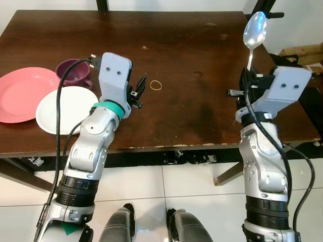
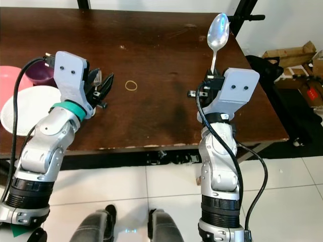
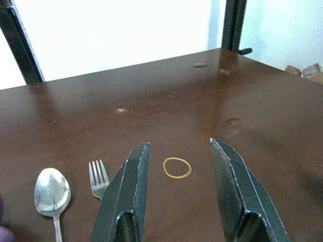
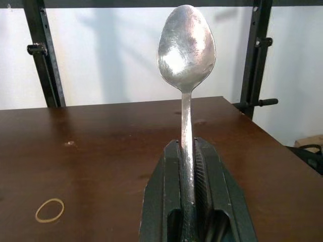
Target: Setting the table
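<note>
Pink and white come first at the robot's left: a pink plate point(image 1: 20, 93) and a white plate point(image 1: 63, 108) lie near the front edge of the dark tabletop point(image 1: 192, 101), overlapping, with a purple cup point(image 1: 73, 71) just behind them. They look like light, stiff plastic or ceramic, best lifted by the rim. Beside the cup, the left claw point(image 3: 176, 194) hovers low over the wood with its fingers spread, holding nothing. The forearm rises from the table's edge and the wrist tips forward. A second spoon point(image 3: 52, 194) and a fork point(image 3: 99, 177) lie flat just beside it, and a yellow rubber band point(image 3: 177, 168) sits just ahead between the fingertips.

To the right, the right claw point(image 4: 187, 151) is pressed together on the handle of a metal spoon point(image 4: 186, 45), which stands nearly upright with its bowl high above the tabletop. The forearm reaches forward, roughly level, by the table's right end. The spoon seems light, rigid and slick; pinched low on a thin handle, it could pivot or slip, so a hold nearer mid-handle would likely be steadier.
</note>
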Robot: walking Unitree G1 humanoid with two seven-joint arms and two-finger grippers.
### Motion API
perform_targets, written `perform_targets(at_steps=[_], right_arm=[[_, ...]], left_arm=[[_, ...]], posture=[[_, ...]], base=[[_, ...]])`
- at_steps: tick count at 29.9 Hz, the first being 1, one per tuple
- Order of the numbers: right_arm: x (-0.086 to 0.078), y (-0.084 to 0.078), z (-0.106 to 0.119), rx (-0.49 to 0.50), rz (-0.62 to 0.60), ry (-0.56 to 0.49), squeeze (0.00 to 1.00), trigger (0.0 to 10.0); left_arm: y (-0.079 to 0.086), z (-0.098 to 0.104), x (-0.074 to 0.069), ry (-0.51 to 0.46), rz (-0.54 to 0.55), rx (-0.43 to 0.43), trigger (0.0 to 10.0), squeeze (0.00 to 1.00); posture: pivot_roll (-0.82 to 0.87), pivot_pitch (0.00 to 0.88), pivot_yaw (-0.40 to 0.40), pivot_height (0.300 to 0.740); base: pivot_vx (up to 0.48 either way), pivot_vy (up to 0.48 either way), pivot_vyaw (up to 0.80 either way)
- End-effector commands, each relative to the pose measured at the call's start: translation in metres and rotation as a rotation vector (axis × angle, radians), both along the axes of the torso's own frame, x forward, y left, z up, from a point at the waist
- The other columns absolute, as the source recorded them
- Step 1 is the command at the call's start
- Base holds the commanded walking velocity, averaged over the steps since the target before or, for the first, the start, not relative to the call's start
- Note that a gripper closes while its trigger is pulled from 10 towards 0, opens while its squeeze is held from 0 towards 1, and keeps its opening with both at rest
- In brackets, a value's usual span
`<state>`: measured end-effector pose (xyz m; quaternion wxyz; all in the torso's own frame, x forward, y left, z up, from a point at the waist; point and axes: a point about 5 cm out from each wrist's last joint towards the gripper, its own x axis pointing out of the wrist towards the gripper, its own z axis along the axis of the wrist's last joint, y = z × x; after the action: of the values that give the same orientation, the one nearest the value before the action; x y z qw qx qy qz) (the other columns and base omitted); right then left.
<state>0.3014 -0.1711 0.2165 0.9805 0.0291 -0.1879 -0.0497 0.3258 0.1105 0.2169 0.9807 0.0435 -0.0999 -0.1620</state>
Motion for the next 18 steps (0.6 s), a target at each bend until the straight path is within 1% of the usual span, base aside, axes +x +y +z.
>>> perform_targets(at_steps=[1,18], right_arm=[[0.0008,-0.0018,-0.0022,0.0,-0.013,0.017,0.0,10.0],[0.0016,-0.0027,-0.0037,-0.007,-0.02,0.028,0.0,10.0]], left_arm=[[-0.0025,-0.0032,0.0012,0.009,-0.006,0.01,10.0,0.0],[-0.0041,-0.0027,0.0047,-0.003,-0.004,0.006,10.0,0.0]], posture=[[-0.02,0.047,0.019,0.74],[-0.02,0.052,0.021,0.74]], base=[[-0.304,0.0,0.0],[-0.328,0.0,0.0]])
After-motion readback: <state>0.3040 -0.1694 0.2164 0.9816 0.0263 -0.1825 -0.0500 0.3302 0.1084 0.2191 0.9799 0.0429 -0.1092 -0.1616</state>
